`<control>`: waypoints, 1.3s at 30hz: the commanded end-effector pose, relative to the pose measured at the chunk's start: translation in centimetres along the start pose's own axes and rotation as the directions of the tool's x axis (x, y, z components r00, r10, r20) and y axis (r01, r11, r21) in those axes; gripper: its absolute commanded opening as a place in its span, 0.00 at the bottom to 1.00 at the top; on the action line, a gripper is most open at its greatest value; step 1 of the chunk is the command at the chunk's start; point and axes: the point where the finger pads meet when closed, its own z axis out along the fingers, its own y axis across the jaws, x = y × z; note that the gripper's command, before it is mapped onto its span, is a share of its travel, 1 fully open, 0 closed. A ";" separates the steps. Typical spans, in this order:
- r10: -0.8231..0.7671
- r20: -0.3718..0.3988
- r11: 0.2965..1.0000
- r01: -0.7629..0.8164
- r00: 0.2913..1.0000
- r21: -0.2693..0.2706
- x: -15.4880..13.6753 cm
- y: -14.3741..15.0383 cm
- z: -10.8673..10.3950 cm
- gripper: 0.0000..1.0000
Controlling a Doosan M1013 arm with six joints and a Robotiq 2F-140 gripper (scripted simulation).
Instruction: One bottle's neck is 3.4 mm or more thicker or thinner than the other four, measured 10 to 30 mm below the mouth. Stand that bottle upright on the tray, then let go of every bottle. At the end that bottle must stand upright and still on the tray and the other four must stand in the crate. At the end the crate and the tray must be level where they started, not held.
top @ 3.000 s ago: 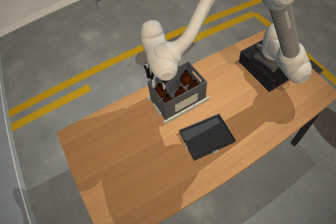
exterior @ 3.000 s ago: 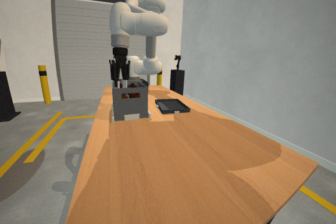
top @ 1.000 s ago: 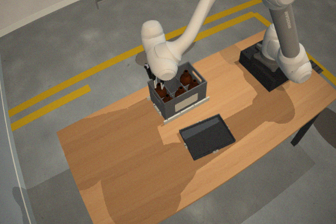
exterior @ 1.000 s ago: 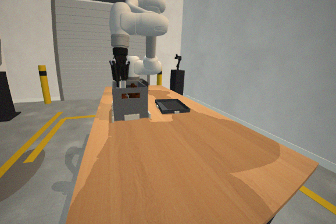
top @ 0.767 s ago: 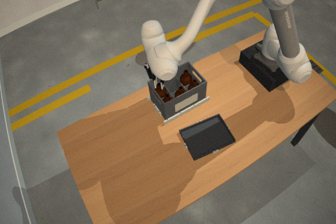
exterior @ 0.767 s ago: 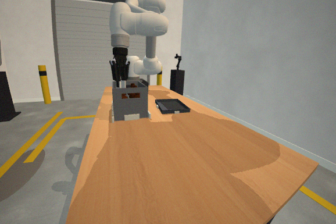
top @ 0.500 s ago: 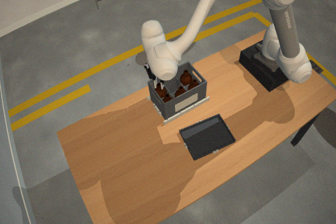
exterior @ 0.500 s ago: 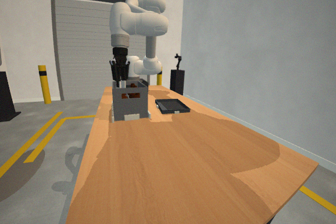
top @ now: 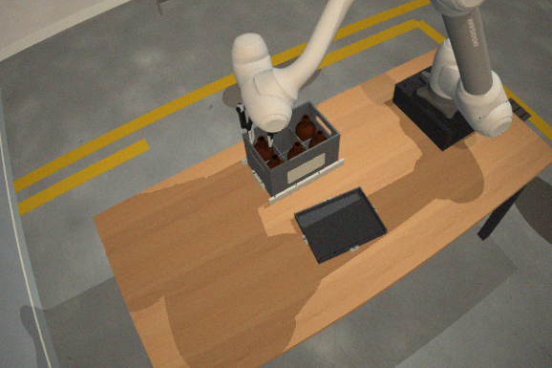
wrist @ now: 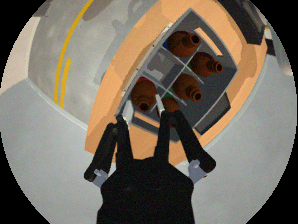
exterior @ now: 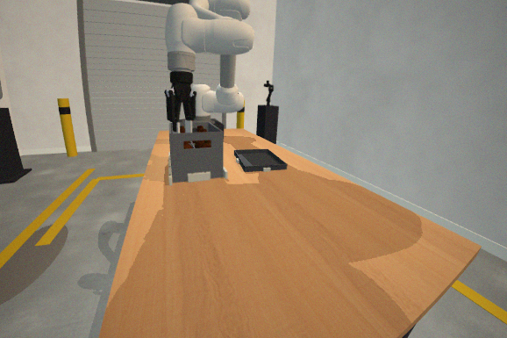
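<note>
All five brown bottles are in the gray crate (top: 279, 182) (exterior: 197, 163) (wrist: 192, 20), necks up, long axes about vertical. Which neck is the odd one: can't tell from these views.

Crate sits level on the wood table (top: 201, 240) (exterior: 263, 242) (wrist: 100, 120), long axis along the table's length, one end toward the robot base (top: 443, 141). Three bottles in the row nearer the tray, two at the ends of the other row; middle compartment there is vacant.

Gripper (top: 261, 140) (exterior: 183, 125) (wrist: 143, 102) points down over the crate's end farthest from the base, on the row away from the tray. Jaws part-open, nothing clamped. Fingertips are on either side of the corner bottle (top: 261, 148) (wrist: 142, 93), close to its neck; contact can't be made out.

Black tray (top: 341, 226) (exterior: 260, 160) (wrist: 215, 114) lies flat, apart from the crate, off its labeled long side. No bottle on it.
</note>
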 end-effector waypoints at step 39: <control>-0.004 -0.001 1.000 0.004 1.000 -0.003 0.3 0.0 -1.5 0.38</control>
